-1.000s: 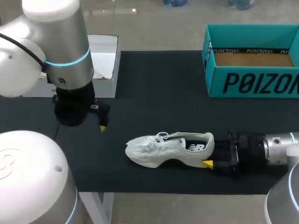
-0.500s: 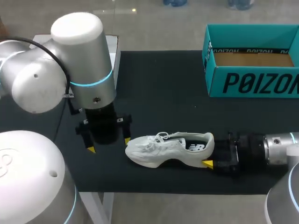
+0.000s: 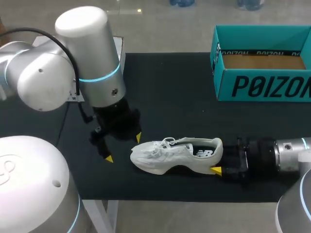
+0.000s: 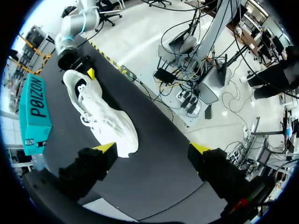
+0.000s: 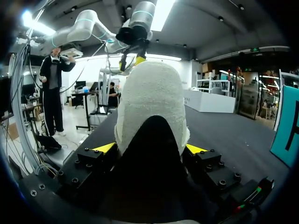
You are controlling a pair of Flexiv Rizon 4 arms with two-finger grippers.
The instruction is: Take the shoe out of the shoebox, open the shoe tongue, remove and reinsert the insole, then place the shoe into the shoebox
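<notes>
Shoe held at heel, left gripper open at toe

Shoe (image 3: pixel 175 154): white, laced, standing on its sole on the black worktop (image 3: pixel 170 97), outside the shoebox. Its opening faces up.

Right gripper (image 5: pixel 149 148): clamped on the shoe's heel. In the right wrist view the heel fills the space between the fingers, with a yellow tip pressed against it on each side. In the head view only one yellow tip shows at the heel; the other is hidden behind the shoe. The toe points straight ahead of this gripper, towards the left arm.

Left gripper (image 3: pixel 124 148): fingers wide apart, nothing held. It is tilted down at the toe end of the shoe. In the left wrist view the toe lies just beside one fingertip (image 4: pixel 105 148), barely inside the gap. Contact between finger and toe cannot be told. The rest of the shoe runs ahead of this gripper to the right gripper at the heel.

Shoebox (image 3: pixel 262 63): teal, open at the top, brown floor visible inside. It stands on the worktop well apart from both grippers, off to one side of the right gripper and beyond the shoe.

White box (image 3: pixel 109 58): behind the left arm, partly hidden by it.
</notes>
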